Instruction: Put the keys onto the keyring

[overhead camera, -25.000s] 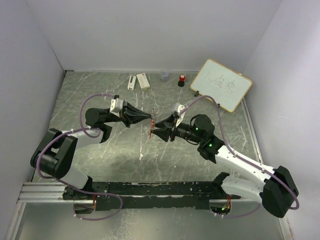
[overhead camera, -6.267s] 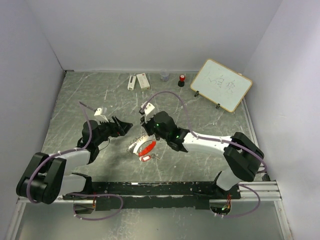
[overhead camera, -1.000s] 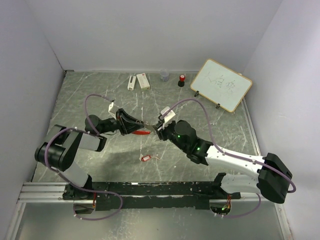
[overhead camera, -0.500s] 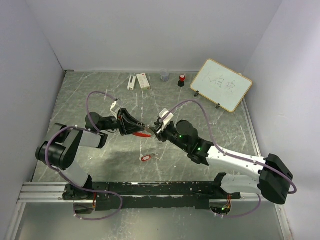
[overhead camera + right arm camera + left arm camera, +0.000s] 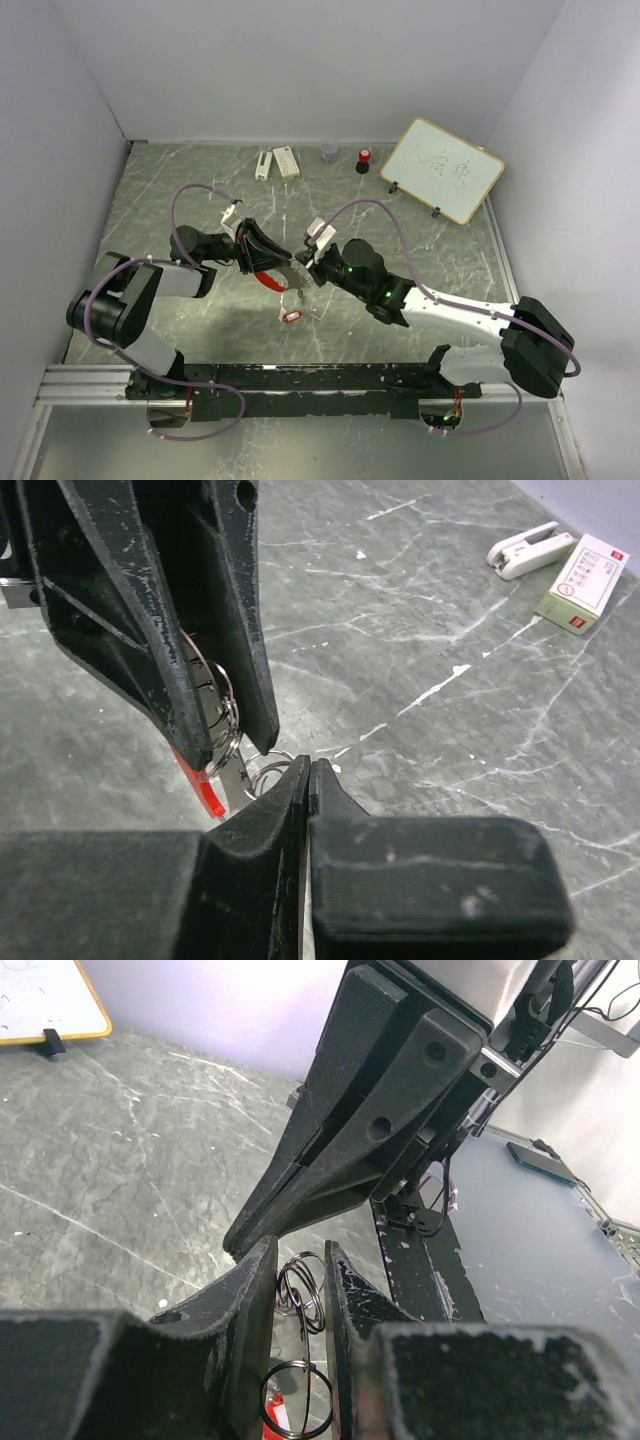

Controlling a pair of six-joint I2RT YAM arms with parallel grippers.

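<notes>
The left pincer narrowly clamps the keyring above the table; the right pincer is fully closed at its coils. A sideways tug could slip it loose; the red-tagged key lies below

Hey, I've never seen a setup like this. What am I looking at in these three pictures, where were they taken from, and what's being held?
This is a robot with a left arm and a right arm, bolted to a table. The wide picture looks down from above. The other two come from a camera on each wrist. The left end effector pinches a silver keyring with a red fob. The right end effector is shut close to that ring; whether it grips anything, I cannot tell. A small key with a red tag lies loose on the table. A whiteboard and a white box sit at the back.
</notes>
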